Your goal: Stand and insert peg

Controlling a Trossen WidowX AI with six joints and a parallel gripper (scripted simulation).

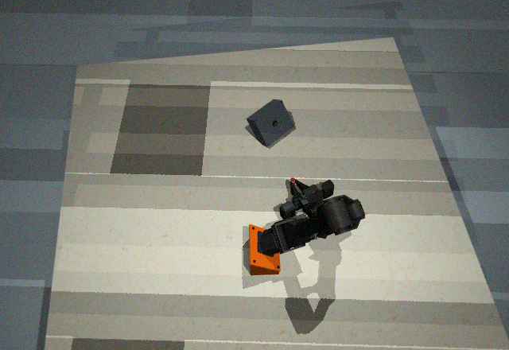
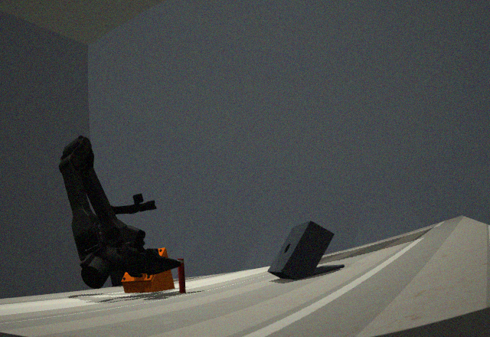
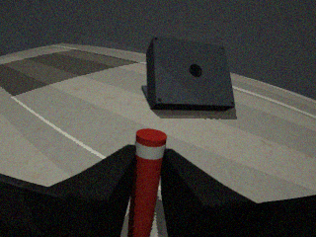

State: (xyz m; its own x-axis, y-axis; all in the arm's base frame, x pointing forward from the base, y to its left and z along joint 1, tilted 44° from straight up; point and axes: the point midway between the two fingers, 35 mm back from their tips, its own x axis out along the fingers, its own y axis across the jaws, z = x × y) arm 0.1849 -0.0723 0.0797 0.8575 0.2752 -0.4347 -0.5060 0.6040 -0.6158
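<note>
The red peg stands about upright, with its white band near the top end and its plain end down. Its lower end is at or very near the table top; a small gap cannot be ruled out. My gripper is shut on the peg just below the band, reaching in from the side. The dark sloped panel stands apart from the peg, beyond it in the wrist view. Its one hole is empty and faces the arm's side.
The orange base block is at the arm's foot, behind the gripper. The arm's upper links rise above it. The striped table carries dark shadow patches, and its far edge lies beyond the panel.
</note>
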